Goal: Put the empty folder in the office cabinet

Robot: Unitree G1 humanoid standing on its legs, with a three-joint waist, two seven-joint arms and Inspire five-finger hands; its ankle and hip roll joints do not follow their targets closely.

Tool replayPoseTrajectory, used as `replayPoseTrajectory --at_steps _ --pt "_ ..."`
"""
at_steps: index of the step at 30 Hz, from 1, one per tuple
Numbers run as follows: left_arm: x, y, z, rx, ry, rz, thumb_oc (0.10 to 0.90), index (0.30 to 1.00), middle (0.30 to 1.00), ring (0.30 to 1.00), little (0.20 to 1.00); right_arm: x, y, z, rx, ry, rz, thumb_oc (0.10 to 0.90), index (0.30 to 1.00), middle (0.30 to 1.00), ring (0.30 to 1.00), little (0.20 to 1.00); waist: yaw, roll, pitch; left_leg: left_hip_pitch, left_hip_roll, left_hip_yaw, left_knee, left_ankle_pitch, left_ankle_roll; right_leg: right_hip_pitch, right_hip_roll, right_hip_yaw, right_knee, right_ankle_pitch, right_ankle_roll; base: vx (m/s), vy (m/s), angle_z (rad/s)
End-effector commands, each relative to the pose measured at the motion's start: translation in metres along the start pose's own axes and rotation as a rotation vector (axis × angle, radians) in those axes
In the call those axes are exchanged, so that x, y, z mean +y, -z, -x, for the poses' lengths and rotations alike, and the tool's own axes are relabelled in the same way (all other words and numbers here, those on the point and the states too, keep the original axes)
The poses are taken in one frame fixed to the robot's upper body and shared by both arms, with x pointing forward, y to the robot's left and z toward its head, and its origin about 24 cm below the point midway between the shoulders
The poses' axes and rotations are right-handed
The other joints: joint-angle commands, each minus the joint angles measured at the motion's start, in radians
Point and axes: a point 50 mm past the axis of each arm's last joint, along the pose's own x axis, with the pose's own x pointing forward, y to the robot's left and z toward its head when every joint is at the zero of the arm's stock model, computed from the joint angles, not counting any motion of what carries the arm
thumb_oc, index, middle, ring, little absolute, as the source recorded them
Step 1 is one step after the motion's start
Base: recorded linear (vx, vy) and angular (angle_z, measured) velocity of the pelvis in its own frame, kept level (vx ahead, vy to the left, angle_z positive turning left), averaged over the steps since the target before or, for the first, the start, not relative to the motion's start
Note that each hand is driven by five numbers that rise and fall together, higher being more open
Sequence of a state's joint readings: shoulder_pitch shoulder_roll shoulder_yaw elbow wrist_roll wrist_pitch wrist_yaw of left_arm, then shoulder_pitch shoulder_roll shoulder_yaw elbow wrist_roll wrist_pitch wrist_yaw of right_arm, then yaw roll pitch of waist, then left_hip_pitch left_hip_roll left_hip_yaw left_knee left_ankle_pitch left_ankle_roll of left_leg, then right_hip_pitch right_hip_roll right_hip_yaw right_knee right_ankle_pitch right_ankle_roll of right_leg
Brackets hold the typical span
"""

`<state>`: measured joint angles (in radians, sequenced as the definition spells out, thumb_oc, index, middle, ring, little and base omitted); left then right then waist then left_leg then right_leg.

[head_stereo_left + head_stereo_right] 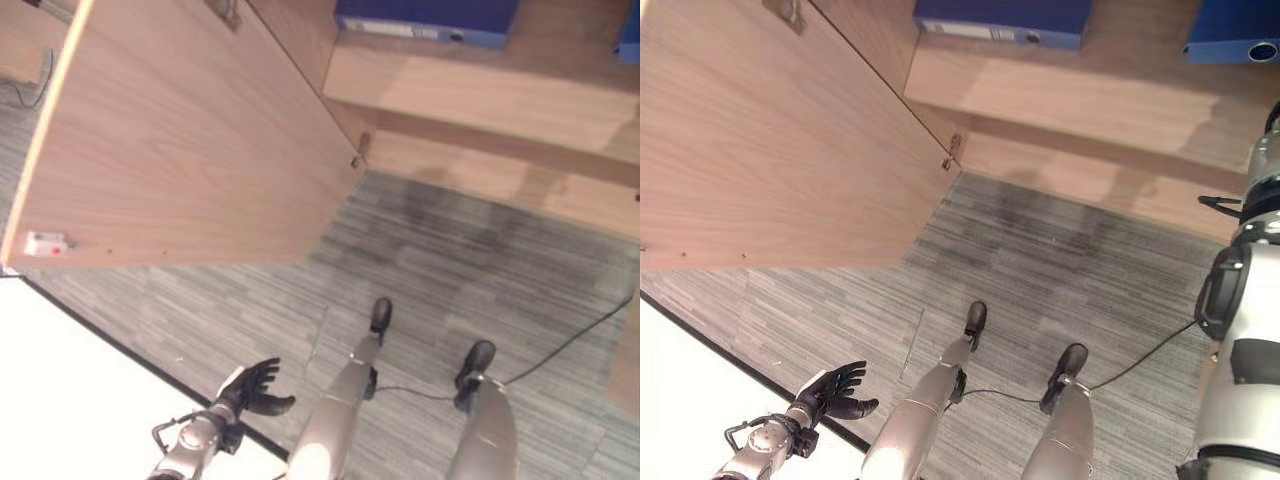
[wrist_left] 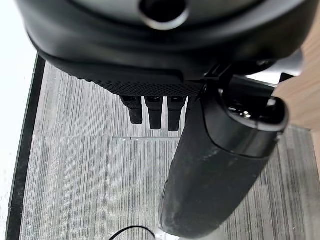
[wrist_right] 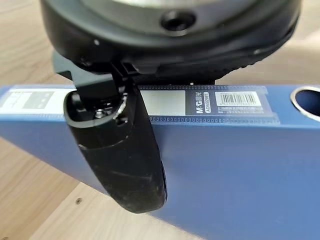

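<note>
A blue folder (image 3: pixel 240 150) lies on the wooden cabinet shelf (image 1: pixel 1110 100), its labelled spine and round finger hole facing me. It also shows at the top right (image 1: pixel 1235 35). My right hand (image 3: pixel 120 150) is right against that spine, and the right arm reaches up to it along the right edge. A second blue folder (image 1: pixel 425 20) lies further left on the same shelf. My left hand (image 1: pixel 255 388) hangs low at the lower left over the carpet, open and holding nothing; its straight fingers (image 2: pixel 150 107) show in the left wrist view.
The cabinet's wooden door (image 1: pixel 180 140) stands swung open on the left, its hinge (image 1: pixel 358 155) beside the shelf. Grey striped carpet (image 1: pixel 450 260) covers the floor below. A white surface with a black edge (image 1: pixel 60 400) lies at the lower left.
</note>
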<state>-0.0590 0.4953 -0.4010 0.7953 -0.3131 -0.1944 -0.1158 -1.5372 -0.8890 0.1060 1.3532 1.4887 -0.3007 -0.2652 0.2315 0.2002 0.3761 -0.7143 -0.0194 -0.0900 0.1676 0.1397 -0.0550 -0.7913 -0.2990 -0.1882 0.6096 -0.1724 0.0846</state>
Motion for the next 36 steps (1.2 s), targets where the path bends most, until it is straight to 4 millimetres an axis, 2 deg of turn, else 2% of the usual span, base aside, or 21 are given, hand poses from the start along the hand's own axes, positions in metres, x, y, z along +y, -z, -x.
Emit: replayPoseTrajectory --at_steps 1,5,14,15,16,18,19,20,27,30,35,36 --pt "0.031 0.030 0.024 0.112 -0.087 -0.017 0.800 0.900 0.900 0.900 0.900 0.040 -0.055 0.002 -0.201 -0.213 0.107 0.400 0.300 0.300 0.300 0.300 0.017 -0.030 -0.070 -0.024 0.109 -0.050 0.136 -0.198 -0.108 0.007 -0.044 0.072 0.080 -0.116 0.115 -0.01 -0.032 0.05" --pt "0.033 0.028 0.027 0.097 -0.088 -0.001 0.800 0.900 0.900 0.900 0.900 0.047 -0.069 0.002 -0.237 -0.225 0.129 0.400 0.300 0.300 0.300 0.300 0.016 -0.029 -0.080 -0.090 0.099 -0.061 0.178 -0.207 -0.112 -0.055 -0.051 0.085 0.140 -0.139 0.111 -0.01 -0.017 0.07" --pt "0.036 0.033 0.033 0.106 -0.107 0.030 0.800 0.900 0.900 0.900 0.900 0.046 -0.077 0.001 -0.255 -0.212 0.145 0.400 0.300 0.300 0.300 0.300 0.019 -0.022 -0.086 -0.172 0.090 -0.074 0.246 -0.224 -0.118 -0.124 -0.053 0.102 0.220 -0.176 0.101 -0.01 -0.018 0.03" --pt "0.037 0.033 0.033 0.108 -0.111 0.027 0.800 0.900 0.900 0.900 0.900 0.046 -0.077 0.001 -0.255 -0.212 0.138 0.620 0.629 0.629 0.629 0.629 0.019 -0.021 -0.084 -0.178 0.090 -0.075 0.257 -0.228 -0.119 -0.129 -0.053 0.103 0.231 -0.181 0.100 -0.01 -0.036 0.00" --pt "0.038 0.034 0.034 0.108 -0.114 0.027 0.800 0.900 0.900 0.900 0.900 0.045 -0.078 0.001 -0.259 -0.196 0.127 0.800 0.900 0.900 0.900 0.900 0.018 -0.022 -0.085 -0.187 0.090 -0.080 0.276 -0.234 -0.120 -0.130 -0.053 0.105 0.240 -0.190 0.095 0.00 0.000 0.00" --pt "0.039 0.033 0.035 0.109 -0.117 0.024 0.800 0.900 0.900 0.900 0.900 0.044 -0.078 0.001 -0.257 -0.189 0.133 0.800 0.900 0.900 0.900 0.900 0.017 -0.022 -0.085 -0.190 0.090 -0.082 0.286 -0.238 -0.120 -0.132 -0.052 0.106 0.249 -0.193 0.094 0.00 0.000 0.00" --pt "0.040 0.034 0.036 0.109 -0.122 0.024 0.800 0.900 0.900 0.900 0.900 0.045 -0.076 0.001 -0.252 -0.187 0.135 0.580 0.571 0.571 0.571 0.571 0.016 -0.023 -0.084 -0.193 0.091 -0.083 0.297 -0.245 -0.120 -0.136 -0.051 0.107 0.257 -0.198 0.093 0.00 0.000 0.00" --pt "0.042 0.033 0.036 0.108 -0.126 0.020 0.800 0.900 0.900 0.900 0.900 0.046 -0.075 0.001 -0.249 -0.193 0.135 0.800 0.900 0.900 0.900 0.900 0.014 -0.025 -0.083 -0.197 0.092 -0.085 0.311 -0.251 -0.120 -0.139 -0.049 0.108 0.264 -0.201 0.092 -0.01 -0.037 0.02" --pt "0.049 0.029 0.036 0.101 -0.150 0.003 0.800 0.900 0.900 0.900 0.900 0.044 -0.066 0.001 -0.227 -0.140 0.140 0.800 0.900 0.900 0.900 0.900 0.012 -0.038 -0.086 -0.186 0.100 -0.092 0.332 -0.268 -0.127 -0.114 -0.043 0.102 0.271 -0.211 0.089 0.01 -0.028 0.00" --pt "0.050 0.027 0.036 0.102 -0.143 -0.020 0.800 0.900 0.900 0.900 0.900 0.048 -0.065 0.002 -0.224 -0.108 0.189 0.800 0.900 0.900 0.900 0.900 0.016 -0.048 -0.095 -0.136 0.101 -0.090 0.256 -0.246 -0.135 -0.062 -0.037 0.086 0.211 -0.196 0.095 0.01 -0.042 -0.02" --pt "0.054 0.026 0.038 0.115 -0.119 -0.085 0.800 0.900 0.900 0.900 0.900 0.054 -0.074 0.001 -0.202 -0.031 0.335 0.800 0.900 0.900 0.900 0.900 0.026 -0.057 -0.106 -0.004 0.117 -0.096 0.068 -0.168 -0.150 0.045 -0.023 0.043 0.078 -0.156 0.103 0.00 -0.026 0.02" --pt "0.055 0.036 0.040 0.163 -0.128 -0.099 0.800 0.900 0.900 0.900 0.900 0.059 -0.076 0.002 -0.193 -0.039 0.369 0.800 0.900 0.900 0.900 0.900 0.023 -0.060 -0.108 0.030 0.124 -0.096 0.034 -0.154 -0.151 0.074 -0.017 0.036 0.054 -0.151 0.102 0.02 -0.036 0.08"
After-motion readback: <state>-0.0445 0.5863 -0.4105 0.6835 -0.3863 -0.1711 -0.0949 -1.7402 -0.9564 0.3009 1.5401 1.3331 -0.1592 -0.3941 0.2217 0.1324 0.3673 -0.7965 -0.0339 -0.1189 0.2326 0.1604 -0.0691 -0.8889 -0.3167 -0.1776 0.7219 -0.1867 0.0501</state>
